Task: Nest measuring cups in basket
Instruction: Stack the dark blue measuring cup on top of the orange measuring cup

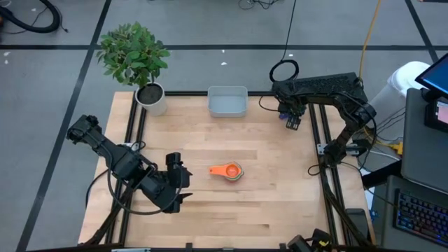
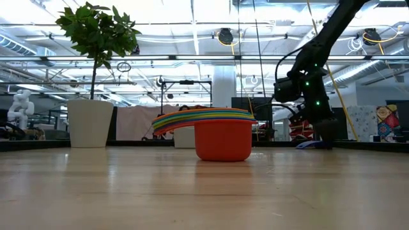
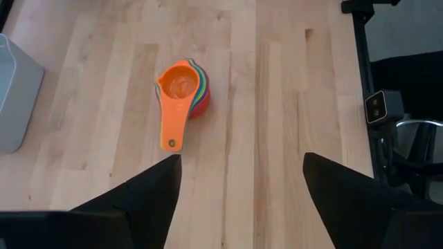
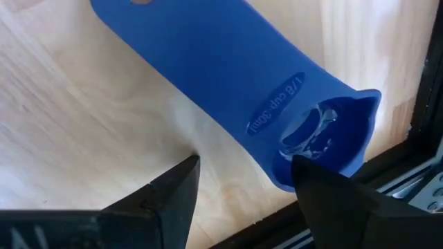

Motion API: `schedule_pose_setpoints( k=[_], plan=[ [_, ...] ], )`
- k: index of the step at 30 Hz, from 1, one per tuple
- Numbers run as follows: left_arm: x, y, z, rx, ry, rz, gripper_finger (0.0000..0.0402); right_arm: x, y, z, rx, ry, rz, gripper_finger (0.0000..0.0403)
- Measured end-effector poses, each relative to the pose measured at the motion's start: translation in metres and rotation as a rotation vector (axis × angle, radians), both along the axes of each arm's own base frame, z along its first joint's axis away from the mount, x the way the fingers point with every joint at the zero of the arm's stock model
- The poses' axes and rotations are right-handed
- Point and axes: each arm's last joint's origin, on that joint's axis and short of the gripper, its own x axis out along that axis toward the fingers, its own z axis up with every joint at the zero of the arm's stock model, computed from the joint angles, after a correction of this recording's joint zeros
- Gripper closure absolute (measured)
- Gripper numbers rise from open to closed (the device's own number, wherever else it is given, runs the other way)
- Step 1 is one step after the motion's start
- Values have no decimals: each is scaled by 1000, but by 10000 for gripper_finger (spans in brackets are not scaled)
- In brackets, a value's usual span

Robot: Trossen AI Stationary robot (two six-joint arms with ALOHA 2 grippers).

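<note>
I should bring the right claw [image 4: 239, 183] straight down over the dark blue cup's [image 4: 228, 90] handle at the table's far right edge, then carry it to the stack [image 1: 227, 171] mid-table. Its fingers are spread, gripping nothing. The left claw [image 3: 239, 180] hangs open near the stack. The basket [image 1: 227, 102] sits at the far edge.

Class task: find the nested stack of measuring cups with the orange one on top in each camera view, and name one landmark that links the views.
High view: stack of plastic measuring cups, table centre.
Low view: centre.
Left wrist view: upper middle.
Right wrist view: not in it.
Shared landmark: pale grey-blue plastic basket, at the left wrist picture's edge.
</note>
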Motion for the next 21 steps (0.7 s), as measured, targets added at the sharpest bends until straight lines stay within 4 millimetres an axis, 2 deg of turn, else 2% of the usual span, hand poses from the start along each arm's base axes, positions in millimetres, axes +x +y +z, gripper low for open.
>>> schedule_pose_setpoints(
  k=[3,6,9,13,14,21],
  plan=[
    [0,0,0,-1,-1,0,94,1,1,0,11,-17,4,190],
    [0,0,0,-1,-2,0,99,3,4,0,23,-32,-5,223],
    [0,0,0,-2,-2,0,109,5,8,-1,40,-30,-15,277],
    [0,0,0,-2,-2,0,121,9,16,-1,78,-29,-22,375],
    [0,0,0,-2,-2,0,124,10,19,-1,86,-23,-20,387],
    [0,0,0,0,-3,-1,121,23,38,-1,119,-12,-1,398]
  ],
)
